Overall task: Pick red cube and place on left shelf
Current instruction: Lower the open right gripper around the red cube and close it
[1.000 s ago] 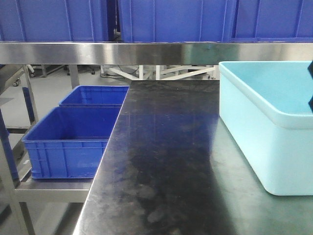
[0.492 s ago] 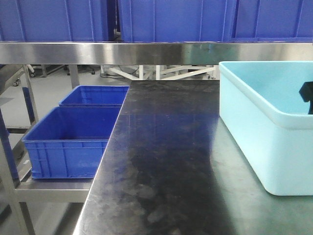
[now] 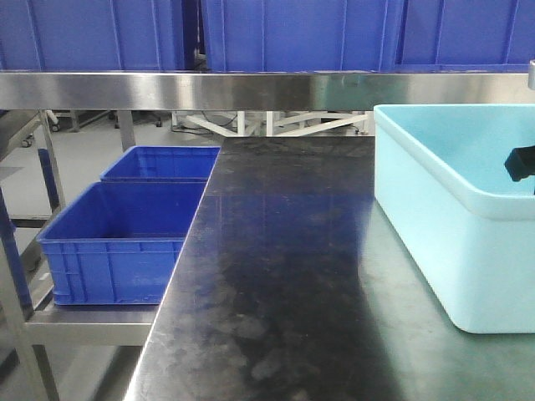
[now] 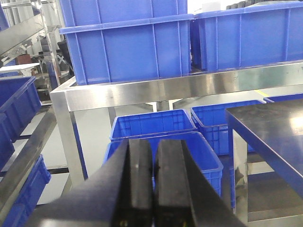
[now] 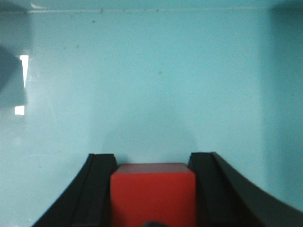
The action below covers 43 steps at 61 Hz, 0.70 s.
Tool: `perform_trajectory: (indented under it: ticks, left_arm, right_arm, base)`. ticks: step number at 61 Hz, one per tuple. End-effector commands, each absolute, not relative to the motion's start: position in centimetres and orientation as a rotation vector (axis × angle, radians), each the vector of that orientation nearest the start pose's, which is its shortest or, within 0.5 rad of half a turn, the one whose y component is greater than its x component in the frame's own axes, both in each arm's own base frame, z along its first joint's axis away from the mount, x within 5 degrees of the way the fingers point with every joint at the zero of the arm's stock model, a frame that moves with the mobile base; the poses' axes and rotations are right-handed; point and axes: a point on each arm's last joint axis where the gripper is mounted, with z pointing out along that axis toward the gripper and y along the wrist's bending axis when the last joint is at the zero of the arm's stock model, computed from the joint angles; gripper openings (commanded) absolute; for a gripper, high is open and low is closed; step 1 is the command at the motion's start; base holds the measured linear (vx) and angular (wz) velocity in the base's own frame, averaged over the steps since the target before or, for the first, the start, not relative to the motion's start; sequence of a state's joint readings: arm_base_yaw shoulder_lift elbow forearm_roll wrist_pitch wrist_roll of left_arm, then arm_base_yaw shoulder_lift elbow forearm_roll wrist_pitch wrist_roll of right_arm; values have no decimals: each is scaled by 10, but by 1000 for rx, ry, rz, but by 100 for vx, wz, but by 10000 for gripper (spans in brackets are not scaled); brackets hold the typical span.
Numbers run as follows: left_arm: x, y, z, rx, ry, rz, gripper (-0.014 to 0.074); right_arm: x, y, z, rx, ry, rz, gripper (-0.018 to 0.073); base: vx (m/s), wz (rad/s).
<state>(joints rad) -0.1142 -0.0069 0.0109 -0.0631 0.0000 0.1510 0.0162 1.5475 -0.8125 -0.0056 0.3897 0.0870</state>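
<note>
The red cube (image 5: 152,196) sits between the two black fingers of my right gripper (image 5: 152,161), which touch it on both sides, inside the pale blue tub (image 5: 151,75). In the front view only a dark part of the right gripper (image 3: 520,164) shows inside the tub (image 3: 435,225), and the cube is hidden. My left gripper (image 4: 154,163) is shut and empty, held in the air facing the left shelf (image 4: 165,87). The shelf is a stainless-steel rack with a flat front rail (image 3: 167,90) and large blue crates (image 4: 125,45) on top.
The tub stands at the right of a dark-topped table (image 3: 284,267). Two open blue crates (image 3: 125,238) sit on a lower tier left of the table, also seen in the left wrist view (image 4: 161,130). A steel upright (image 4: 71,137) stands left of them.
In the front view the dark part of my right gripper has moved down and a little left inside the tub. Nothing else has moved.
</note>
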Motion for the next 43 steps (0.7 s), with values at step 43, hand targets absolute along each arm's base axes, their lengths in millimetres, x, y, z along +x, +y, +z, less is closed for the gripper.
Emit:
perform_trajectory:
  ticks: [43]
  left_arm:
    - [57, -6, 210, 143, 1427, -24, 106]
  right_arm:
    - [168, 2, 371, 57, 1785, 58, 65]
  base:
    - [0, 0]
